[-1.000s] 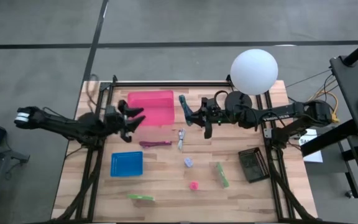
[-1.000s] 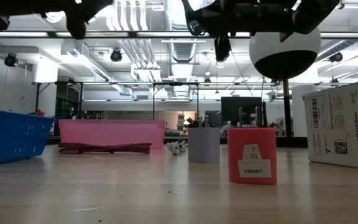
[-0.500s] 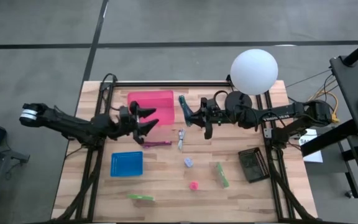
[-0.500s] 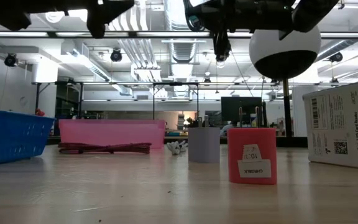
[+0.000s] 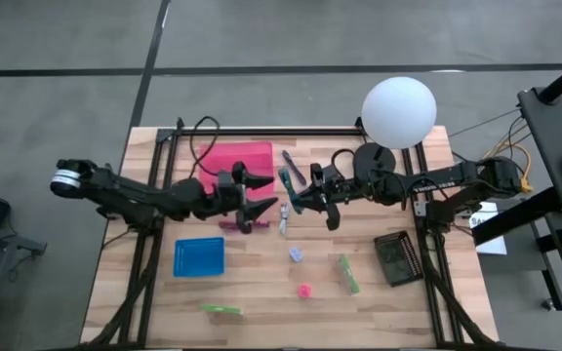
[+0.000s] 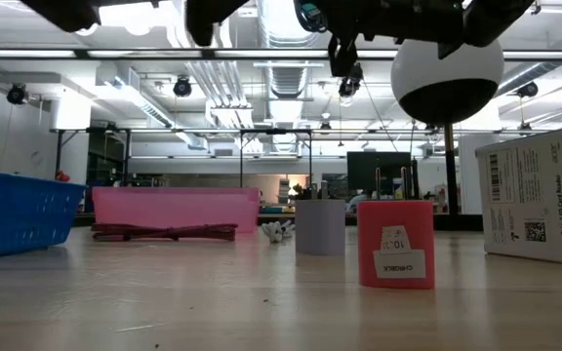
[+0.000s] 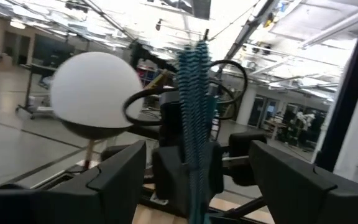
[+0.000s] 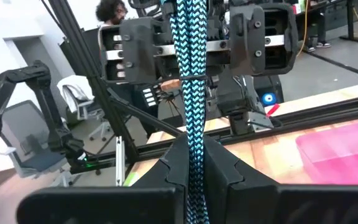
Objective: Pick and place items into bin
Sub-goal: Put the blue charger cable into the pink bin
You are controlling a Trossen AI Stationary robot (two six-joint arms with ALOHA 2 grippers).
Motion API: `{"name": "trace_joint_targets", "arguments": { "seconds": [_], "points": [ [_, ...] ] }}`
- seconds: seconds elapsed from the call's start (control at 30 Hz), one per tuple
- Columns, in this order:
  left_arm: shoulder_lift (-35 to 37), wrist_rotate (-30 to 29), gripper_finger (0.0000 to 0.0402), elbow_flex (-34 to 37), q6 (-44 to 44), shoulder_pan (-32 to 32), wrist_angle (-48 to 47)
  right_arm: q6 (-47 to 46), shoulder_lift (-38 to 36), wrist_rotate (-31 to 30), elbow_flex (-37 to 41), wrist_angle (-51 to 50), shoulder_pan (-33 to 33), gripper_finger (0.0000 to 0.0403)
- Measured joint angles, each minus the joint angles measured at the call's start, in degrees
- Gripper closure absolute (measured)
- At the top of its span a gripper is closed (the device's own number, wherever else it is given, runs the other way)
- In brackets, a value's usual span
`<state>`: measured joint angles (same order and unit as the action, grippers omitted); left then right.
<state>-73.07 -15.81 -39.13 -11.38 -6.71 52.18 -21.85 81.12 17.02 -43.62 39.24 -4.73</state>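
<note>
in the low view both grippers are cut off at the top edge, so only dark undersides show there and little of their fingers. the blue bin (image 6: 18, 214) is cut by that view's left edge, and the white box (image 6: 540, 200) by its right edge. the maroon stick (image 5: 245, 225) lies on the worktop (image 5: 261, 292) partly under the left gripper (image 5: 264, 194), so its full length is hard to make out from above. the silver tool (image 5: 284, 216) is small and its shape is unclear.

the right gripper (image 8: 194, 155) is clamped on the teal braided stick (image 8: 190, 74), which stands up between its fingers; in the high view that stick (image 5: 287, 181) is in the air just beside the pink bin (image 5: 237, 161). the left gripper has its fingers (image 7: 114, 180) spread wide, their tips just short of the same stick (image 7: 194, 124) without touching it, so the two grippers face each other closely. the white globe lamp (image 5: 398, 112) sits behind the right arm.

on the worktop lie the lavender block (image 5: 297, 254), the pink block (image 5: 304, 290), one green stick (image 5: 347, 274) and another (image 5: 221, 309) near the front edge. a purple stick (image 5: 295, 168) sits near the pink bin.

compared with a second ago, the left arm has reached much farther toward the middle, from beside the pink bin to close to the right gripper, and its fingers have spread wider. the right gripper has shifted slightly toward the front edge, grip unchanged. the loose pieces have not moved.
</note>
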Motion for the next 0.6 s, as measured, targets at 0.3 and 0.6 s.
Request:
{"name": "trace_joint_targets", "arguments": {
  "seconds": [0.3,0.6],
  "points": [
    [-6.91,1.11,0.0134,-7.68,0.02,0.9,-0.06,0.0,0.0,-0.02,0.0,-0.04,0.08,0.039],
    [-10.6,1.22,0.0134,-10.34,-0.19,1.41,-0.12,-0.03,-0.02,1.32,-0.02,-0.98,0.46,0.039]
  ]
}}
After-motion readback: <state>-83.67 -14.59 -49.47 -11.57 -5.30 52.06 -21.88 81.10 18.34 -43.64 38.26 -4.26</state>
